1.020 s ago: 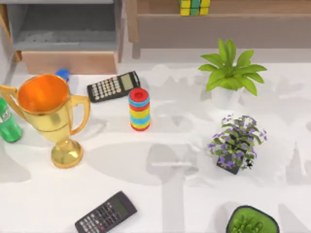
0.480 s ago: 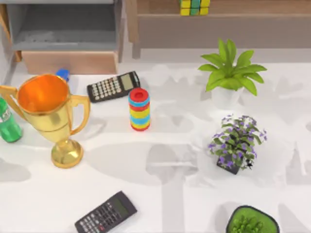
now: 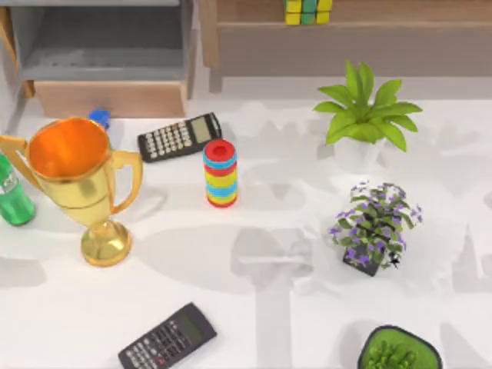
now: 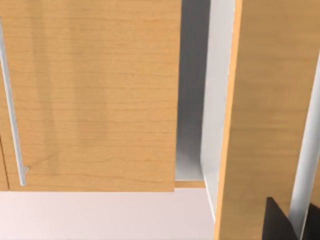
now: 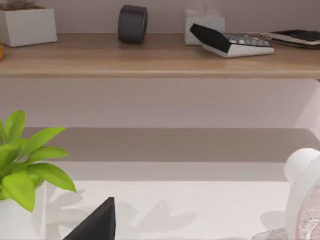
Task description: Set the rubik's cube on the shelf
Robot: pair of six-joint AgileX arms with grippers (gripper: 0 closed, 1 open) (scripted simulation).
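Already, rubik's cube point(image 3: 307, 11) on shelf point(image 3: 369, 12)

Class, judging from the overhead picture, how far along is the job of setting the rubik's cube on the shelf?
It looks done: the rubik's cube sits on the wooden shelf at the back of the table, upright, with no tool touching it. The left gripper has a cabinet door's handle between its fingers. Nothing obvious is left; the ring stack and the calculator stand apart on the table, untouched.
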